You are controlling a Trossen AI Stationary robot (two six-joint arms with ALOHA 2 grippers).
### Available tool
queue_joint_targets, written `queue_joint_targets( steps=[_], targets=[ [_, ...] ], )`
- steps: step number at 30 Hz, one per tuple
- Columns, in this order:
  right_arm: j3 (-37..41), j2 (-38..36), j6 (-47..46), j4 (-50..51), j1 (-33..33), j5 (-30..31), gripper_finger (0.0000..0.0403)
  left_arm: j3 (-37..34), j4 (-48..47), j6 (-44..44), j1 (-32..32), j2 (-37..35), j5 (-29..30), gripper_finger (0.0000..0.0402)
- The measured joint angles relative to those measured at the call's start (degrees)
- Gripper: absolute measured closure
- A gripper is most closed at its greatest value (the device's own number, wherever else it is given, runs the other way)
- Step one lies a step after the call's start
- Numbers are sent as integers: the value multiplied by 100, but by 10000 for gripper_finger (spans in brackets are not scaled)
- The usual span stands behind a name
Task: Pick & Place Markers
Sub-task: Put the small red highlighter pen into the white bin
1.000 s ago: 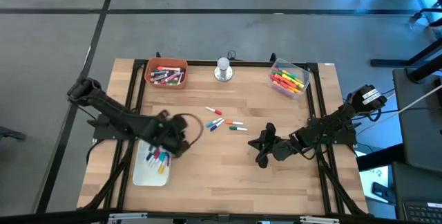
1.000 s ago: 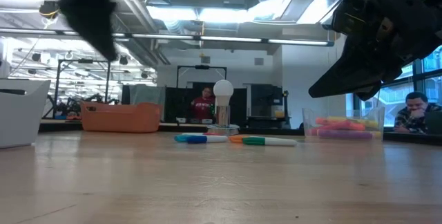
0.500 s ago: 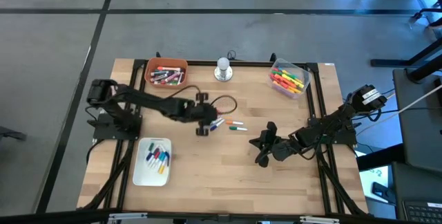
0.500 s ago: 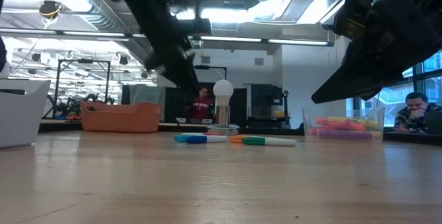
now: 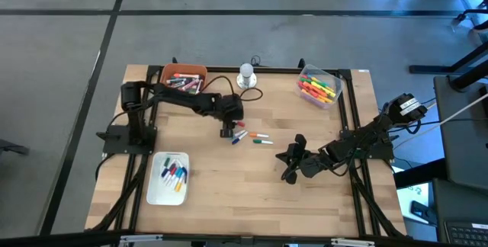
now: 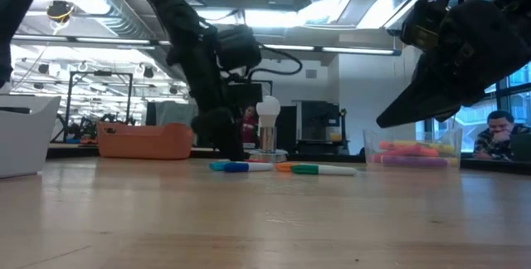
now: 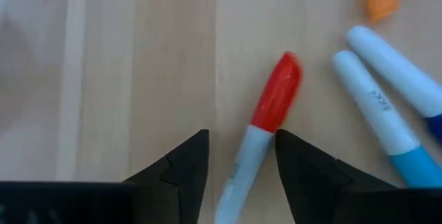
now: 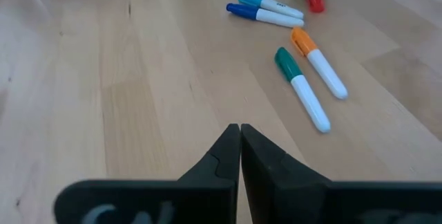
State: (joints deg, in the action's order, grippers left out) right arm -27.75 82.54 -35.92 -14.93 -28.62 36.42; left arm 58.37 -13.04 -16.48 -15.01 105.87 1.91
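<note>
Left gripper (image 5: 228, 131) is now down at the loose markers mid-table; a sec ago it was over the white tray (image 5: 155, 190) near the front left, half a sec ago partway across. In the left wrist view its jaws are spread, one finger (image 7: 181, 172) each side of the red-capped marker (image 7: 266, 124), which lies flat on the wood between them. Not pinched as far as I can see, tho contact is hard to judge from this angle.

Other loose markers haven't moved: two blue-capped ones (image 8: 266, 8) side by side just next to the red one, then an orange-capped (image 8: 318, 63) and a green-capped (image 8: 302, 89) one a bit further toward the right arm. All lie flat on the table (image 5: 229, 186). In the low view they show as a short row (image 6: 282, 168) w/ the left arm coming down behind them.

Tray holds several coloured markers (image 5: 174, 176). Orange bin (image 5: 183, 80) at back left and clear bin (image 5: 319, 86) at back right both have markers in them. Silver knob thing (image 5: 245, 75) sits between the bins at the back edge.

Right gripper (image 5: 290, 172) is in the same spot as before, front right of the loose markers, well apart from them, jaws clenched w/ nothing in them.
</note>
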Motion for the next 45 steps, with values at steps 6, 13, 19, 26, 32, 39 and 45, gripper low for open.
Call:
queue_joint_targets(
  steps=[6, 13, 19, 26, 32, 39, 45],
  targets=[
    [0, 0, 13, 28, 0, -2, 389, 24, -7, 91, -241, 226, -540, 273],
    [0, 0, 8, 54, 0, -2, 389, 17, -62, 403, -156, 229, -635, 365],
    [0, 0, -8, 63, 0, -2, 389, -48, -321, 1409, 99, -222, 8, 370],
    [0, 0, -115, 98, 0, -2, 389, -13, -1904, 2730, 1189, -1809, 1352, 357],
    [0, 0, -162, 113, 0, -2, 389, -7, -3677, 5351, 2891, -3270, 2205, 365],
    [0, 0, -112, 113, 0, -2, 389, -7, -5027, 8255, 4968, -3993, 2052, 356],
    [0, 0, -112, 111, -1, -1, 389, -7, -5586, 9958, 6113, -3790, 1801, 356]
  ],
)
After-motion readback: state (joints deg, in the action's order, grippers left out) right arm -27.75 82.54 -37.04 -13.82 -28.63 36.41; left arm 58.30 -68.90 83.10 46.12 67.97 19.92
